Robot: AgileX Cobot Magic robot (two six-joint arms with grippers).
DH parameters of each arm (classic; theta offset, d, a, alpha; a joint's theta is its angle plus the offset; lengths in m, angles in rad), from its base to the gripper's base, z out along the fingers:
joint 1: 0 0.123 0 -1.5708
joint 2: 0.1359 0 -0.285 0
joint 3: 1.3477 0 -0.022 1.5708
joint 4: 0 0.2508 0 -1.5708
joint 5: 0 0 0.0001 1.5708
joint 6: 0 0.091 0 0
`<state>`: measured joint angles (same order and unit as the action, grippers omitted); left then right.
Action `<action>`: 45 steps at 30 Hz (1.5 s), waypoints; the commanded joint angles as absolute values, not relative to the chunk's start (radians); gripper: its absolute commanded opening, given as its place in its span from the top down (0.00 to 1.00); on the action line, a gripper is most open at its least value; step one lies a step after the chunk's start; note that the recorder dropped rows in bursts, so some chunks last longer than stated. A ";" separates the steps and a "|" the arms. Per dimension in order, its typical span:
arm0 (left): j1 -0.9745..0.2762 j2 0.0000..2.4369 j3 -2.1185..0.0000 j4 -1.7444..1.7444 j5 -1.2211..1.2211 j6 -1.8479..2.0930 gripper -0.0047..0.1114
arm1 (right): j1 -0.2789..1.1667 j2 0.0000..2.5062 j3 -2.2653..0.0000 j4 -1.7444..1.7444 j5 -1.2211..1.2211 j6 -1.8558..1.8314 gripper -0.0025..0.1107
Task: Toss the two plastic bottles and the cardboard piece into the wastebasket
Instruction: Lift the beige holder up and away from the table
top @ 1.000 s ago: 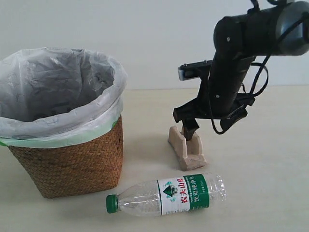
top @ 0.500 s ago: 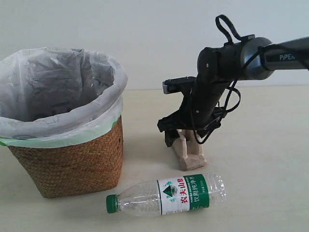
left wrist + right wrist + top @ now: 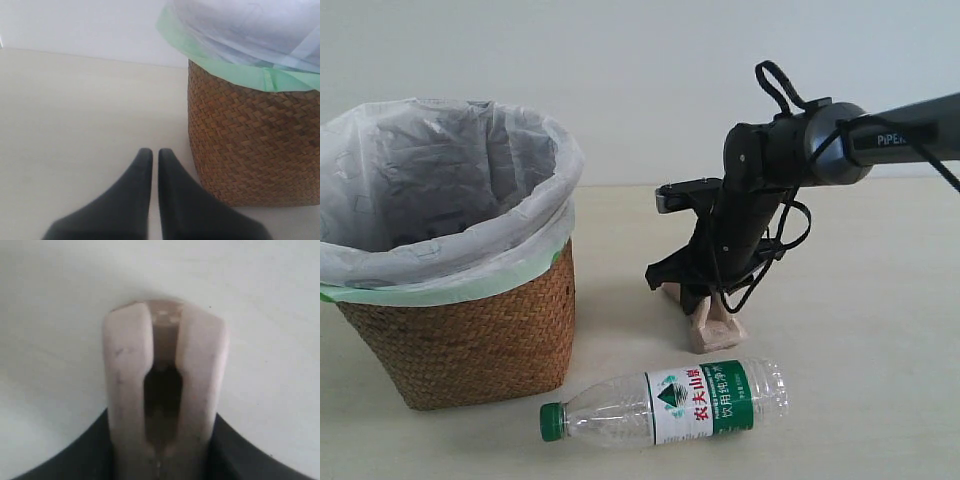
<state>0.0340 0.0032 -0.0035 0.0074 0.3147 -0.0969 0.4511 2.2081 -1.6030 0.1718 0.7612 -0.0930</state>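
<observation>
The tan cardboard piece point(image 3: 717, 326) lies on the table right of the wastebasket point(image 3: 460, 330), slot up. My right gripper point(image 3: 686, 287) is down over its far end. In the right wrist view its dark fingers press both sides of the cardboard piece point(image 3: 162, 355), so the right gripper point(image 3: 161, 416) is shut on it. The longer bottle point(image 3: 670, 403), with green cap and green-white label, lies on its side in front. The shorter black-capped bottle is out of view. My left gripper point(image 3: 155, 152) is shut and holds nothing, well above the table beside the wastebasket point(image 3: 250, 150).
The white bag with a green edge point(image 3: 450, 200) folds over the basket rim. Bare beige table point(image 3: 880, 330) stretches to the right of the cardboard. A pale wall point(image 3: 640, 70) closes the back.
My right arm has swung down and to the left, lowering the gripper from above the cardboard piece onto its far end. The bottle and basket have not moved.
</observation>
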 commanded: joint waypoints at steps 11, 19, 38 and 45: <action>0.030 0.000 0.000 0.009 0.314 -0.100 0.93 | 0.329 1.933 -1.606 0.083 0.839 0.088 0.98; 0.030 0.000 0.000 0.009 0.314 -0.100 0.93 | 0.362 1.755 -1.442 0.109 0.710 0.045 0.98; 0.030 0.000 0.000 0.009 0.314 -0.100 0.93 | 0.389 1.590 -1.090 0.531 0.404 -0.352 0.98; 0.030 0.000 0.000 0.009 0.314 -0.100 0.93 | 0.469 1.518 -1.090 0.598 0.265 -0.508 0.98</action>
